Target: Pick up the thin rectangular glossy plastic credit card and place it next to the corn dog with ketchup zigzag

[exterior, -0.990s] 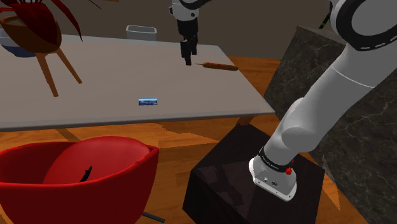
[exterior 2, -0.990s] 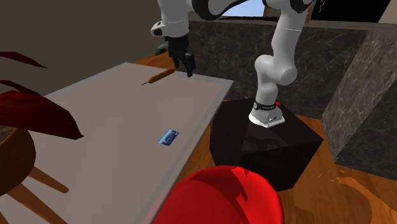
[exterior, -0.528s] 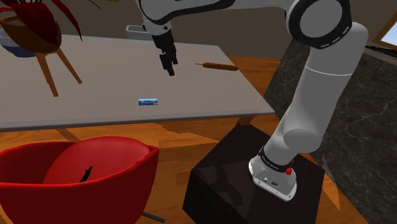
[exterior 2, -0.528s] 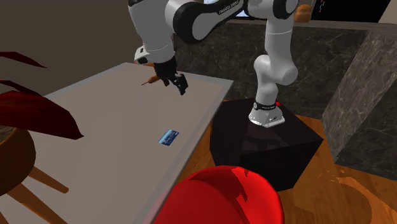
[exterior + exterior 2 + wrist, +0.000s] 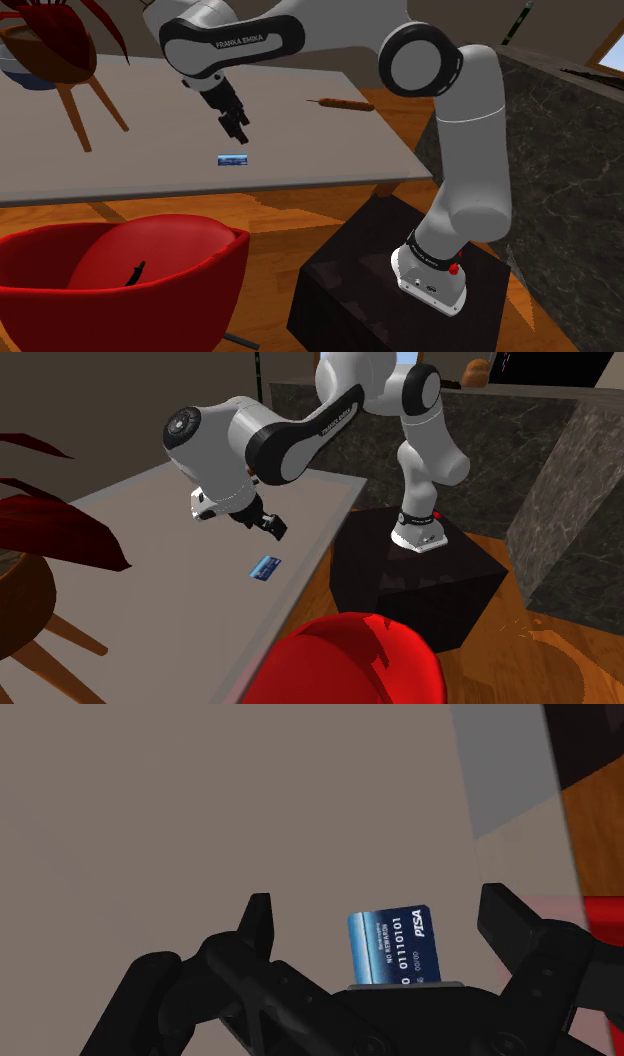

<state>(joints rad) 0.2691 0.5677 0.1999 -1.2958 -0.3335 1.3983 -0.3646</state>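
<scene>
The blue credit card (image 5: 232, 159) lay flat on the grey table (image 5: 140, 110), near the edge facing the stand (image 5: 350, 290). The wrist view gave its white digits, with the card (image 5: 392, 944) framed between two fingers spread wide and gripping nothing. The gripper (image 5: 240, 130) hung tilted above the card, apart from it; the second exterior view put it (image 5: 272, 527) up from the card (image 5: 265, 567). The shoulder view added the corn dog (image 5: 343, 103), well apart towards the far right corner, and a red chair (image 5: 120, 280).
</scene>
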